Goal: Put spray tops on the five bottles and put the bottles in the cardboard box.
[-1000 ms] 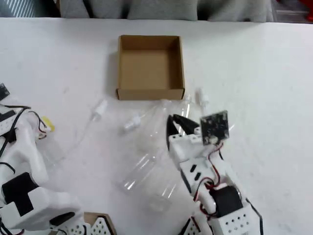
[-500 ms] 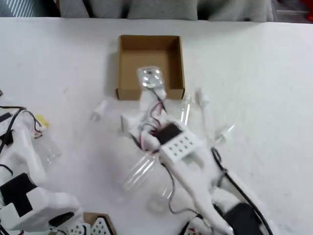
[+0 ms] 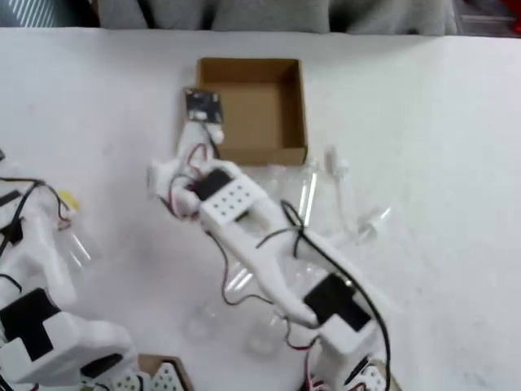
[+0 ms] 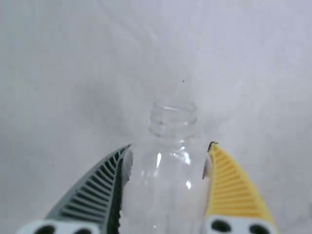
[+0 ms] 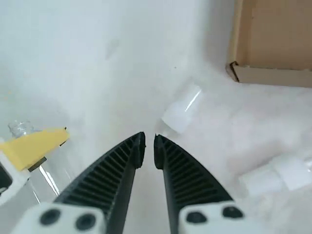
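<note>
Clamping a clear bottle between its grey and yellow fingers, the left gripper sits at the far left of the table. The fingers press against both sides of the bottle just below its shoulders. The bottle's threaded neck is open and points away from the wrist over the white surface.

To the right, the right arm stretches from the near edge across the middle of the table, toward the front left corner of the cardboard box. The right gripper hangs over bare table with its black jaws almost together and only a thin slit between them. Just beyond its tips a white spray top lies on its side, near the box's corner but apart from it. What looks like another spray top lies off to one side.

The box stands open, its bare floor showing. In front of it, lying bottles rest on the table, partly under the right arm. Two more spray tops lie just right of them.
</note>
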Controlling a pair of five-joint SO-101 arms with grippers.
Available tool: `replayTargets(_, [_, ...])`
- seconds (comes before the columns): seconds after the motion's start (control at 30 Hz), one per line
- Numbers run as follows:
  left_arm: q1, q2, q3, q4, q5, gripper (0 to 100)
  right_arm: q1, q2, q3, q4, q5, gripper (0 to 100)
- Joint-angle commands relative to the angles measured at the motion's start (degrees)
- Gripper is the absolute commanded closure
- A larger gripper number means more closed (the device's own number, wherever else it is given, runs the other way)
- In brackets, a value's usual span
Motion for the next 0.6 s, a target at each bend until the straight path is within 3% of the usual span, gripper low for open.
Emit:
replayTargets(0.0, [1.9, -2.7, -0.4, -1.0, 0.6, 98, 0.3, 4.6, -10.6, 2.9, -3.3, 97.9])
replayTargets(0.2, [2.2, -2.7, -0.4, -1.0, 0.6, 98, 0.6, 11.4, -15.6, 5.2, -6.8, 87.7])
replayTargets(0.43, [2.0, -2.7, -0.6, -1.0, 0.4, 98, 0.9, 20.6, -22.4, 4.8, -7.1, 89.6])
replayTargets(0.57, [2.0, -2.7, -0.7, -1.0, 0.4, 98, 1.9, 26.6, -28.3, 5.2, -12.2, 89.6])
